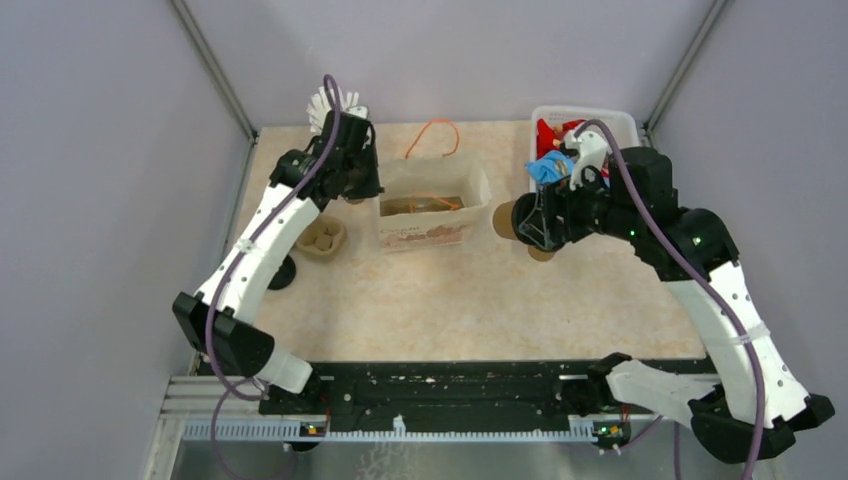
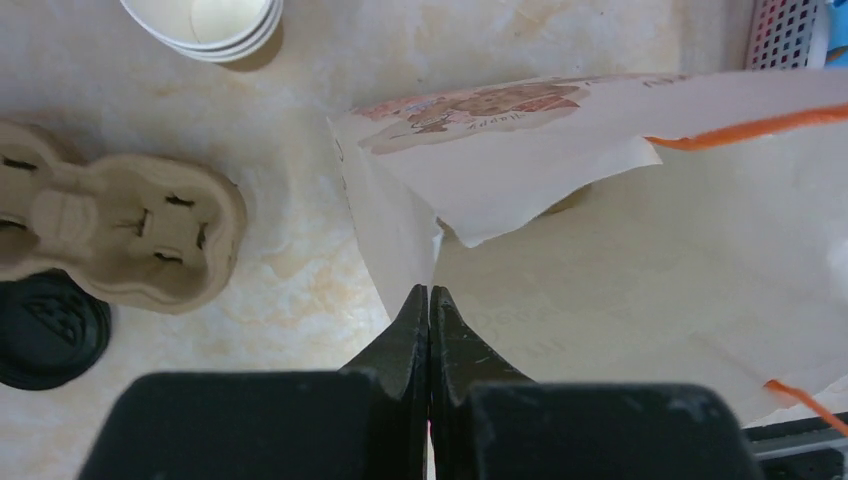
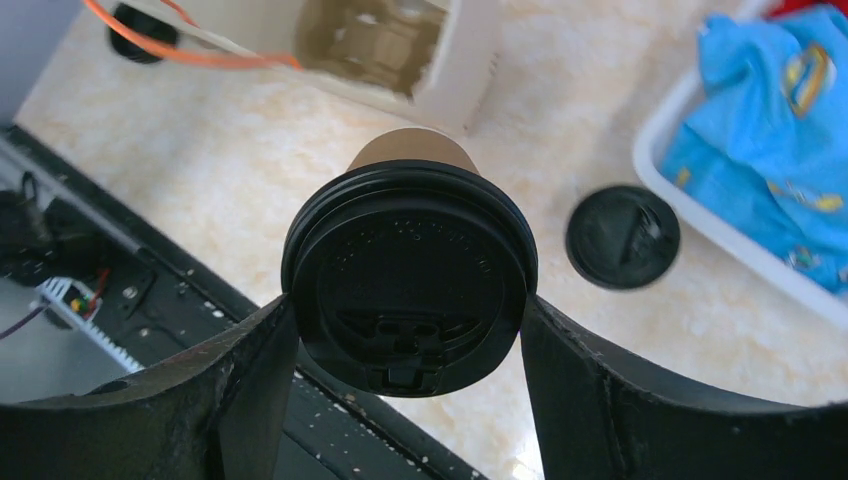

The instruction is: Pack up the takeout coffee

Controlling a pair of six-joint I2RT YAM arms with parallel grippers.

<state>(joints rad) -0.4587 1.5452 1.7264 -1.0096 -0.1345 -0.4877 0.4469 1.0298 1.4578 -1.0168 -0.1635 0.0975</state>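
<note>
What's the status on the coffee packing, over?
Left pincer shut on paper bag wall. Right pincer holding lidded cup. Second cup on table. Nothing between cup and bag.

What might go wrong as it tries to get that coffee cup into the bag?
The right gripper clasps the lidded cup around its lid rim, apparently tipped sideways; the lid might pop off or leak. The left gripper pinches just a thin edge of the paper bag, which may tear or slip. The second cup stands close beside the right arm and might get knocked.
</note>
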